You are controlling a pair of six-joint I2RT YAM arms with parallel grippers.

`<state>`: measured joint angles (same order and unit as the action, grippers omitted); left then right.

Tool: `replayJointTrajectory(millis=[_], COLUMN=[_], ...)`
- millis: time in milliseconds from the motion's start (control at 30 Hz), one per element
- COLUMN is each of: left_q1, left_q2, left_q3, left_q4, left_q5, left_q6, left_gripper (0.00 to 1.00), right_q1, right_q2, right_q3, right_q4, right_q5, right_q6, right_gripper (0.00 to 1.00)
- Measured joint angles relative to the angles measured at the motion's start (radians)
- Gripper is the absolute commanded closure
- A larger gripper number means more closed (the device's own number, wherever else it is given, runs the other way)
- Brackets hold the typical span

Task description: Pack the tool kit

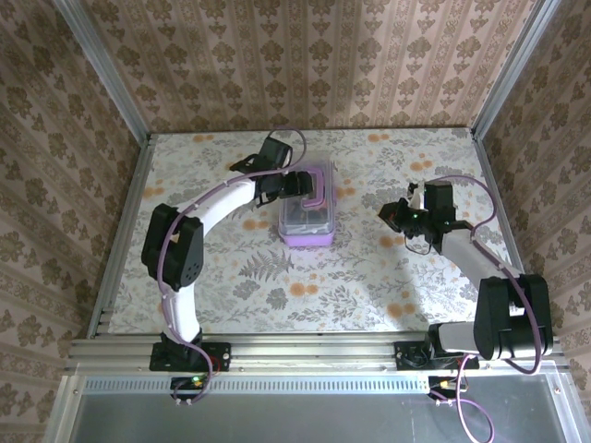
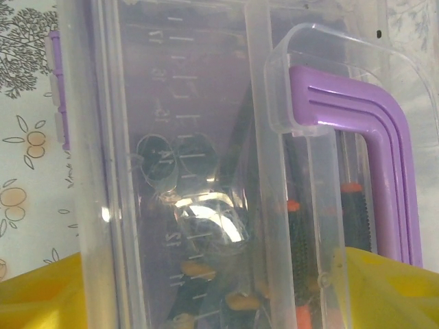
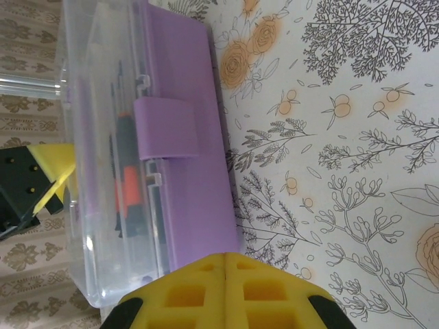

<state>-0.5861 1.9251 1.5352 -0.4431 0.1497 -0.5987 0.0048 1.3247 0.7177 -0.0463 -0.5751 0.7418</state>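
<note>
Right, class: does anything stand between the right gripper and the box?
Nothing visible does. Only bare table lies between the shut right gripper and the box, whose purple latch side faces it. The left gripper hangs over the lid, jaws open, off that path.

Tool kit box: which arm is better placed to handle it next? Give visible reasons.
Probably left: the left gripper is open over the box by its handle; the right gripper is shut, standing apart.
</note>
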Motion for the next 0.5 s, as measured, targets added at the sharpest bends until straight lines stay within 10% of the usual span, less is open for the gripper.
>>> replayJointTrajectory(millis=[267,500], left_q1=[-0.041,-0.034], left_q2=[-0.002,-0.027], left_q3=[0.009,0.01], left_q4=[-0.043,-0.108], left_q5=[-0.021,0.07], left_q6=[-0.005,-0.006], left_gripper=[0.0,0.0], right_q1=[-0.01,-0.021], right_q2=[-0.047,-0.098], right_q3=[-0.006,-0.008], right_q4=[-0.034,-0.07], right_q5=[0.001,0.003], right_q6=[-0.01,-0.018], right_gripper=[0.97,0.96])
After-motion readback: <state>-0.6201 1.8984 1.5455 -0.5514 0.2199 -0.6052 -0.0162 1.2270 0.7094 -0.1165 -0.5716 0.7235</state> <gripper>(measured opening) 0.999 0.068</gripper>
